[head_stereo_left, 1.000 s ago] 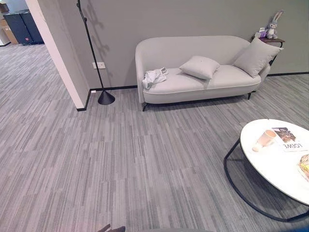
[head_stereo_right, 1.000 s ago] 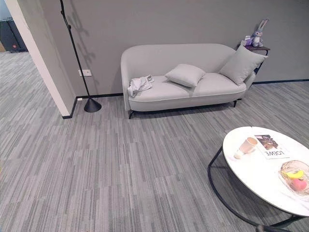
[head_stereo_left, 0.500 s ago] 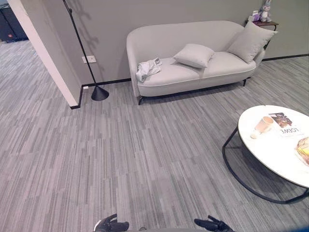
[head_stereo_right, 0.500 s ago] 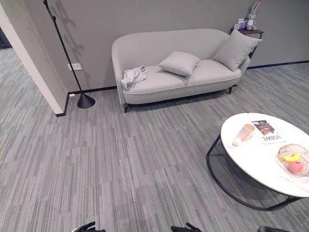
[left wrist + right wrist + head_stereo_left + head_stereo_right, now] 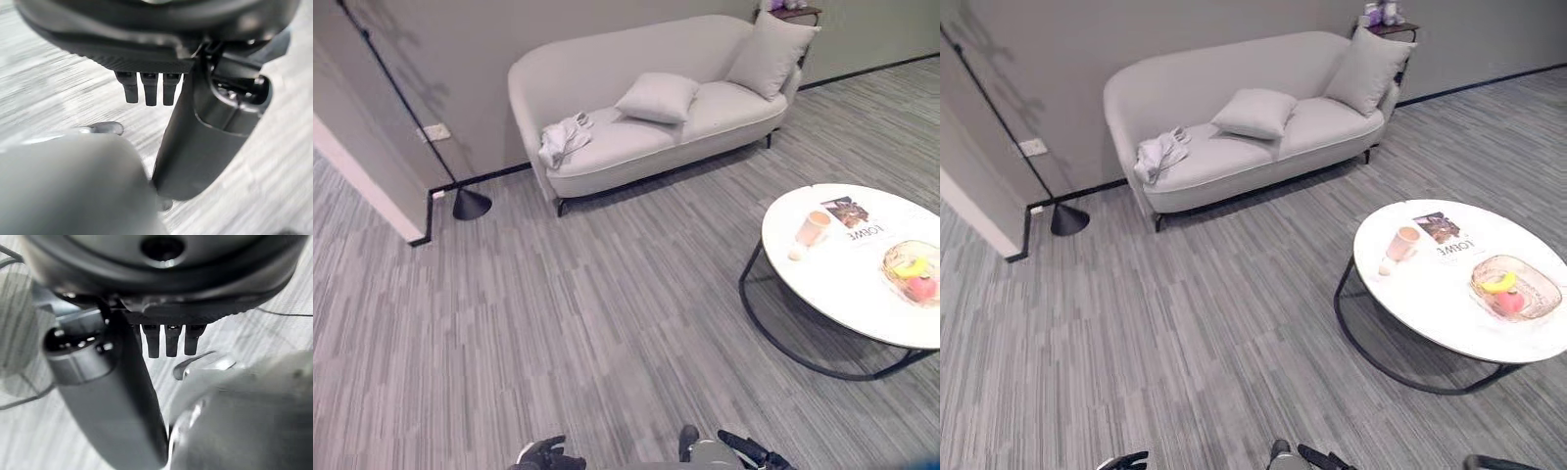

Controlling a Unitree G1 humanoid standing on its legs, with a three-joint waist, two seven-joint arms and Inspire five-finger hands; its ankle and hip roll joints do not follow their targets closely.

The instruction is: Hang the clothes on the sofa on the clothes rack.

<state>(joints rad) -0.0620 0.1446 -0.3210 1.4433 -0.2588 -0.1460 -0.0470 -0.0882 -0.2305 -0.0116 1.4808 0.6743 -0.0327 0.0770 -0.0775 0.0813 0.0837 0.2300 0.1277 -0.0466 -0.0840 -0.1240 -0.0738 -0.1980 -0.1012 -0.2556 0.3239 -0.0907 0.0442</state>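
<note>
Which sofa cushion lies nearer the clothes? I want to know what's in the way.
The flat cushion mid-seat, just beside the white clothes. The other cushion leans upright at the sofa's far end.

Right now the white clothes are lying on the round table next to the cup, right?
No. The white clothes lie on the sofa, at its end nearest the clothes rack, as the left eye view shows. The cup does stand on the round table.

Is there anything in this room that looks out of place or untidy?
Yes: a white garment lies crumpled on the left end of the sofa, one part hanging over the seat's edge. The two cushions, the cup, the magazine and the fruit bowl on the round table look orderly; nothing is spilled.
</note>
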